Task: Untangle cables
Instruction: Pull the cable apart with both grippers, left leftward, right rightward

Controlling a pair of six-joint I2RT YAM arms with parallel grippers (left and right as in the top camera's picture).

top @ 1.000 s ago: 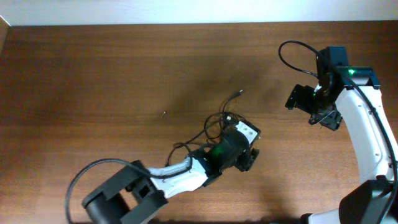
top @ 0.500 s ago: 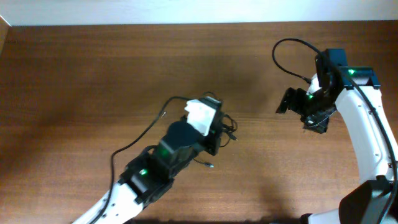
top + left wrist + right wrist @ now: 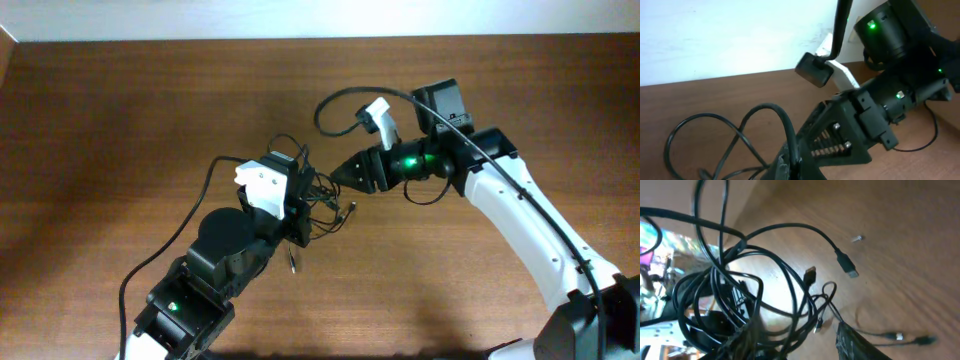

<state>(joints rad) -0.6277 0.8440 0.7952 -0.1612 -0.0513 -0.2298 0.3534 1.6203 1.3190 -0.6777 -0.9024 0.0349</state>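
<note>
The cables (image 3: pixel 322 196) are thin black cords bunched in one tangle at the table's middle. My left gripper (image 3: pixel 303 197) comes from the lower left and is shut on a strand of the cables (image 3: pixel 782 117), pinched at its tips (image 3: pixel 792 167). My right gripper (image 3: pixel 337 176) points left into the tangle from the right. In the right wrist view the looped cables (image 3: pixel 770 280) fill the space ahead of my right gripper (image 3: pixel 795 341). Its jaws stand apart with strands between them, and one finger (image 3: pixel 860 344) shows clearly. Several plug ends (image 3: pixel 846 266) hang loose.
A thick black wire (image 3: pixel 335 100) loops off the right arm's wrist. A cable end (image 3: pixel 292 262) trails below the left gripper. A small metal bit (image 3: pixel 856 238) lies on the brown wooden table (image 3: pixel 120 120). A white wall borders the far edge.
The left gripper shut on the tangle and carried it left and back. The right arm swung in from the far right to the tangle, its jaws narrowing.
</note>
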